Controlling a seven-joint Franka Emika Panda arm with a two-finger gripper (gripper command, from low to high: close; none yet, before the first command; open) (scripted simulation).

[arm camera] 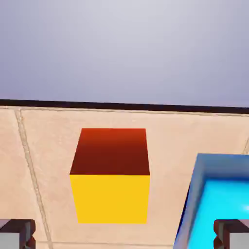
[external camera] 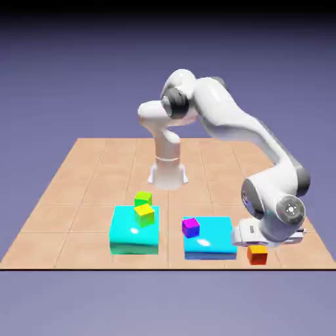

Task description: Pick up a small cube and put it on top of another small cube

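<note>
1. The gripper (arm camera: 124, 234) is standing released, its fingertips (arm camera: 17, 232) spread wide and holding nothing.
2. The small cube (arm camera: 110, 176) is sitting on the table (external camera: 85, 170) ahead of and between the fingers, ungrasped, just beside the blue block (external camera: 210, 237).
3. The purple cube (external camera: 190, 227) is resting on that block, the yellow cube (external camera: 144, 213) on the cyan block (external camera: 134, 233).
4. Judging by this, grasping, lifting and stacking are all remaining.

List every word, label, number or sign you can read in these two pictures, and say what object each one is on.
None: no text shows in either view. The orange cube, purple cube, yellow cube, green cube, both blue blocks and the white arm are plain.
</note>
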